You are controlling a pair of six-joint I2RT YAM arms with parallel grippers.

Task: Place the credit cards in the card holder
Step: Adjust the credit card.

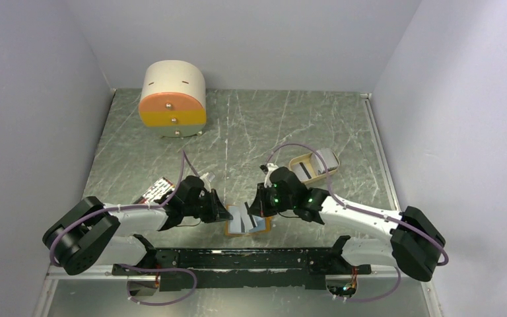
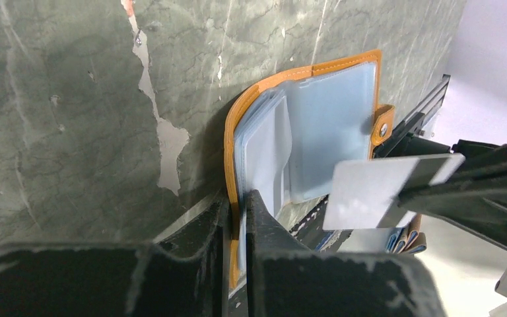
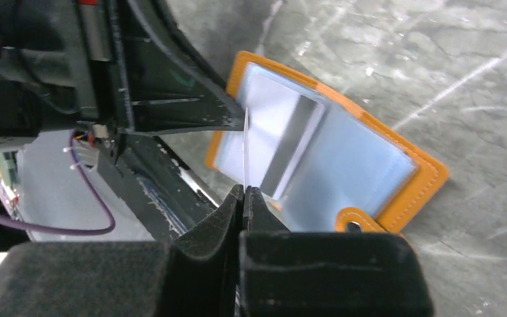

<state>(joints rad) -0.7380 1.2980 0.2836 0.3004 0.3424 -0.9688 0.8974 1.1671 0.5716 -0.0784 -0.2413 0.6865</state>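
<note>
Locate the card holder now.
In the top view the card holder lies open at the table's near edge, between the left gripper, pinching its left edge, and the right gripper.

Plain pale grey walls (image 1: 237,39) on three sides, scratched grey-green marbled tabletop (image 1: 251,125), soft even light

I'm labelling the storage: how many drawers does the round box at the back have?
3. The peach upper drawer, the yellow middle drawer directly beneath it and the grey-green lower drawer, all in the front face of the round box.
</note>
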